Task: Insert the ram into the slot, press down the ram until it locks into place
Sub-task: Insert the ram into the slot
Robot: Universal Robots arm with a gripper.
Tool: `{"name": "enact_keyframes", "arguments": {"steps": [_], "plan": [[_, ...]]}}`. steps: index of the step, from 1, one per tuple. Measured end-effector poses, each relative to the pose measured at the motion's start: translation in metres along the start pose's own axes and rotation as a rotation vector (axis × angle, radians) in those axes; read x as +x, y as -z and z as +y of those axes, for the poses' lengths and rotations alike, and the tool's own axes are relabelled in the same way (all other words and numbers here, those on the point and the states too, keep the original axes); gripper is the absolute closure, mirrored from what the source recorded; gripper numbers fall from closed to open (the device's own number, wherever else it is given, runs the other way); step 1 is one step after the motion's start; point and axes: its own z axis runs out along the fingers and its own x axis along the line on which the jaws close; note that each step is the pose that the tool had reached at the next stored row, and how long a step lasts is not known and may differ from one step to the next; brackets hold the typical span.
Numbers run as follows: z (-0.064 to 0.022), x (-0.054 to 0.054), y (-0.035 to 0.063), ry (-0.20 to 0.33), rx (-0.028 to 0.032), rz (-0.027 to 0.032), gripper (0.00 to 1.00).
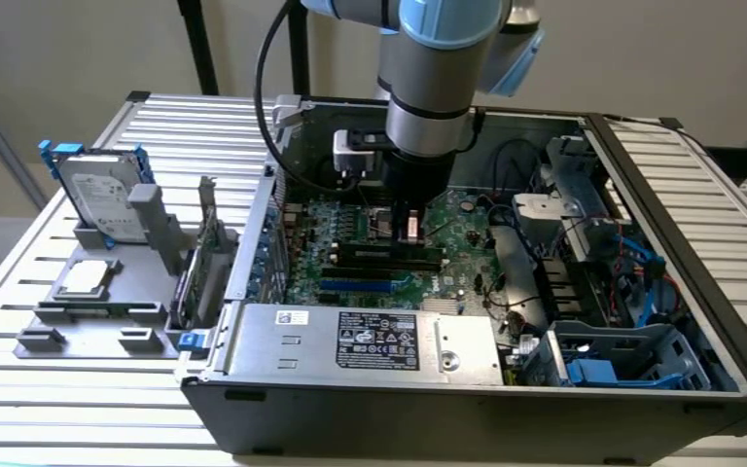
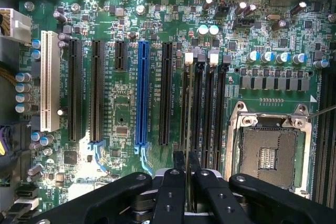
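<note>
The arm [image 1: 428, 92] is reaching straight down from above, and the gripper [image 2: 187, 167] is pointing vertically downward, holding its two black fingers [image 2: 177, 184] almost together.

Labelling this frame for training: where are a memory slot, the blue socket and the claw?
memory slot [image 2: 210, 108], wrist view, socket's middle.
blue socket [image 2: 140, 93], wrist view, its middle.
claw [image 2: 187, 161], wrist view, between fingertips.

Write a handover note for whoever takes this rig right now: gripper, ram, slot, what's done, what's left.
The gripper has its fingers closed on a thin board seen edge-on, apparently the ram.
Position: low over the motherboard, at one end of the black memory slots.
Done: ram is in the grip and at the slots.
Left: the slots look empty, so the ram is not yet inserted or pressed down to lock.
</note>
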Motion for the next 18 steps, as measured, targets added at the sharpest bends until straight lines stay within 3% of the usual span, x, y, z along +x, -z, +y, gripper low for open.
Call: {"name": "enact_keyframes", "arguments": {"steps": [18], "plan": [[0.0006,-0.0011,-0.0040,0.000,0.0000,0.0001,0.87]]}}
